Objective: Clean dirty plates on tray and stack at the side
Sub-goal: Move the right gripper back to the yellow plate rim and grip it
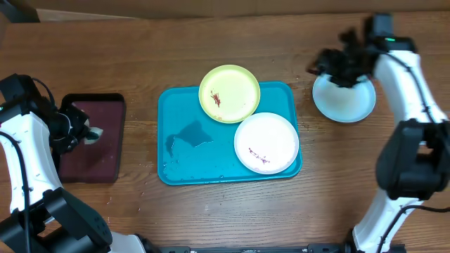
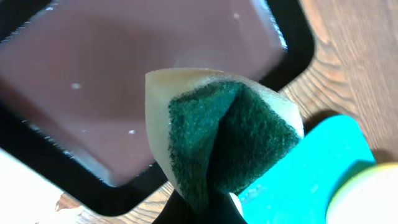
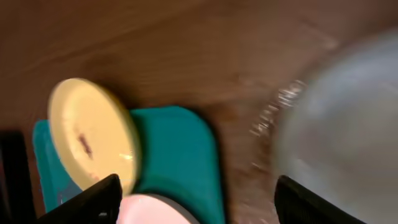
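The turquoise tray (image 1: 181, 144) lies mid-table. A yellow-green plate (image 1: 229, 93) with a red-brown smear rests on its far rim; it also shows in the right wrist view (image 3: 93, 132). A white plate (image 1: 266, 143) with smears sits on its right front corner. The pale mint-blue plate (image 1: 344, 100) lies on the table to the right of the tray, blurred in the right wrist view (image 3: 348, 118). My right gripper (image 1: 336, 68) is open and empty above that plate's far edge. My left gripper (image 1: 86, 131) is shut on a folded green-and-yellow sponge (image 2: 224, 134) over the black tray.
A black tray with a maroon inside (image 1: 91, 140) lies at the left, also in the left wrist view (image 2: 124, 81). Wet patches show on the turquoise tray's left half (image 1: 190, 133). The wooden table (image 1: 126, 56) spreads around.
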Available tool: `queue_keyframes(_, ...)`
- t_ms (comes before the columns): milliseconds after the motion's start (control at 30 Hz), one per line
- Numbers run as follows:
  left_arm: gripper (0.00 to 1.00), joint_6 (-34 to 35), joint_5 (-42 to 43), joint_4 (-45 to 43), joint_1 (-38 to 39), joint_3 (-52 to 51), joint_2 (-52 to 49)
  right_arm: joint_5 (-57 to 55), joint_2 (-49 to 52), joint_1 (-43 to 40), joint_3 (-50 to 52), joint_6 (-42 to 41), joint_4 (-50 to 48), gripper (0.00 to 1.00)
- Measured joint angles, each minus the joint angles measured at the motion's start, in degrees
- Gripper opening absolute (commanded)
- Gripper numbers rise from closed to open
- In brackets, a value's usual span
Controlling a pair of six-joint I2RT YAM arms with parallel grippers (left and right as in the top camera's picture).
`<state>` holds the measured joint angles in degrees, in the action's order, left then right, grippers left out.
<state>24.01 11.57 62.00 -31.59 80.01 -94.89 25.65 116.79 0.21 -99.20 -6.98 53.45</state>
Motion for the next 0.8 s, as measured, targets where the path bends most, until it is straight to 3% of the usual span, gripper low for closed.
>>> queue_keyframes(200,0.05,-1.79,1.97,0.11,0.00,0.00,0.00,-9.03,1.33,15.45,0.00,-0.70,-7.61,0.83)
queue_keyframes(367,0.04,-1.99,2.43,0.33,0.00,0.00,0.00,-18.86,5.14,22.49,0.00,-3.32,-10.25,0.80)
queue_keyframes(633,0.04,-2.01,2.80,0.37,0.00,0.00,0.00,-25.83,10.32,23.47,0.02,-4.90,-11.17,0.66)
queue_keyframes(800,0.04,-2.01,2.80,0.39,0.00,0.00,0.00,-25.40,12.41,23.17,0.09,-4.94,-11.93,0.46)
